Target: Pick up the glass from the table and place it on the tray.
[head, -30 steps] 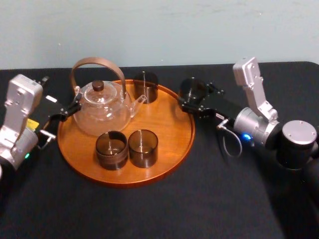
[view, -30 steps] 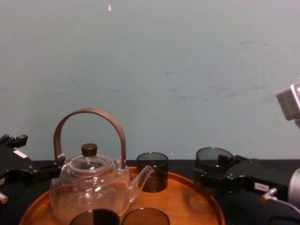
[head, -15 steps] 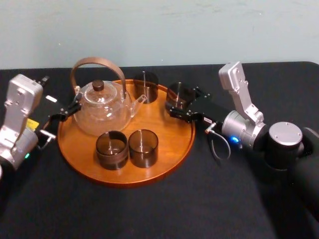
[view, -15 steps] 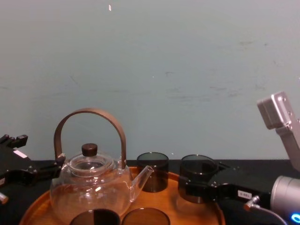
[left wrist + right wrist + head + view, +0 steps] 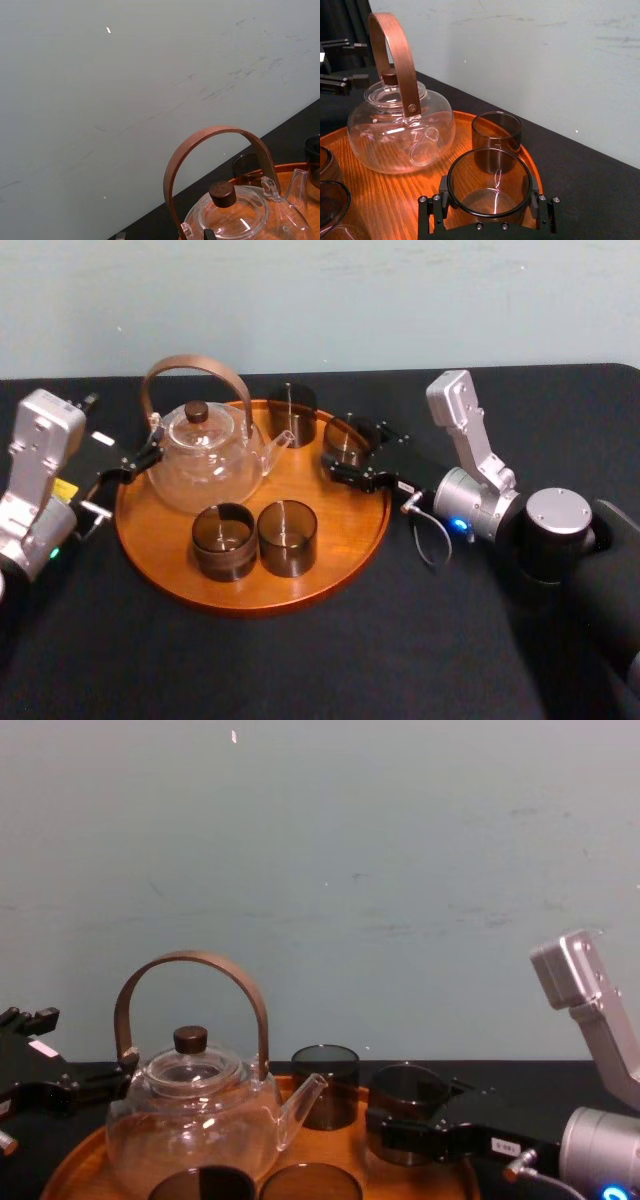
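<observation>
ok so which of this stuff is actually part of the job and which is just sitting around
Part of the job: the glass, gripped by the right claw over the tray's right side; the tray; the table.

Just sitting around: the teapot, the back glass, the front-left glass and the front-right glass, all on the tray; the left claw, parked by the tray's left edge.

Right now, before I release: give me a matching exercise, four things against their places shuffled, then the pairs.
1 teapot
2 held glass
3 far glass
4 left gripper

A in the right gripper, right side of the tray
B at the tray's far edge
C standing on the tray's left half
D at the tray's left rim

Pairs: 1-C; 2-A; 3-B; 4-D
</observation>
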`<state>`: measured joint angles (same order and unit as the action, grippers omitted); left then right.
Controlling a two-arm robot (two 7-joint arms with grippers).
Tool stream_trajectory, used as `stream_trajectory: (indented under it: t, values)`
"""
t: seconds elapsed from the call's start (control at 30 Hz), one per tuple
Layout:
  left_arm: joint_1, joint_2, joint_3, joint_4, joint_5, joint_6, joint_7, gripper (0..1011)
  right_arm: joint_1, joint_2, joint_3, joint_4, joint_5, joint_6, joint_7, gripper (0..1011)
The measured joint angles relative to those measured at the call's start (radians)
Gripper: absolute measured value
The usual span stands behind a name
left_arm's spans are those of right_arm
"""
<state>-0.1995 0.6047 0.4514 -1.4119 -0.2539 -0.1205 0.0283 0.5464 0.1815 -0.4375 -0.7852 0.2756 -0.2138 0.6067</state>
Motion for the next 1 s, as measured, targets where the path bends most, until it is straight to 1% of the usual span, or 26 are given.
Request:
stream_trajectory:
  t: [0.23, 0.47, 1.0]
  values:
    - [0.000, 0.000, 0.000, 0.000, 0.000, 0.000, 0.000, 1010, 0.019, -0.019, -0.004, 0.049, -0.004, -0.013, 0.006, 905]
    - [0.000, 0.000, 0.000, 0.000, 0.000, 0.000, 0.000, 1010, 0.027, -0.027, -0.004, 0.072, -0.011, -0.014, 0.008, 905]
    - [0.000, 0.000, 0.000, 0.000, 0.000, 0.000, 0.000, 1010, 0.028, -0.029, -0.004, 0.073, -0.013, -0.011, 0.005, 908]
